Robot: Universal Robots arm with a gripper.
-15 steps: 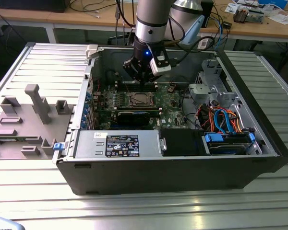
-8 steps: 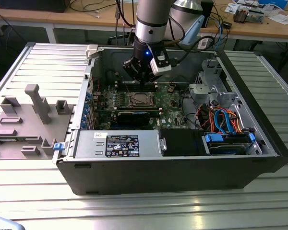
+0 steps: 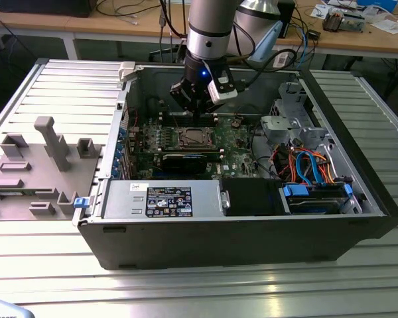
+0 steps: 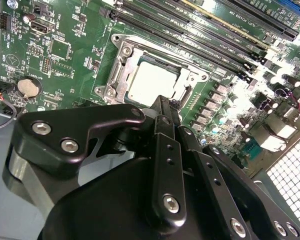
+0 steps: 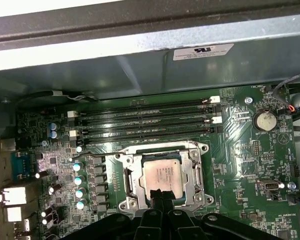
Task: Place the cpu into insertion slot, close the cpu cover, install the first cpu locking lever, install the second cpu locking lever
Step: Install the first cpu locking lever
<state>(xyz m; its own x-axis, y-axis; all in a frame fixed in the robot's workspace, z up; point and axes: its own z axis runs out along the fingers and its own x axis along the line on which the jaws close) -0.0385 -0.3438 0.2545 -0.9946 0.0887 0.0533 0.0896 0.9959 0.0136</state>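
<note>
— Where the cpu [image 5: 162, 175] lies, what surrounds it?
— It sits in the insertion slot [image 5: 162, 176], cpu cover [image 5: 196, 170] framing it, centre of the first wrist view.
— And the gripper [image 4: 162, 107]?
— Just beside the socket's edge, fingertips together, holding nothing.

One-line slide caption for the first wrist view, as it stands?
Black gripper poised at the silver-topped square cpu, seated in the silver-framed insertion slot on the green motherboard.
</note>
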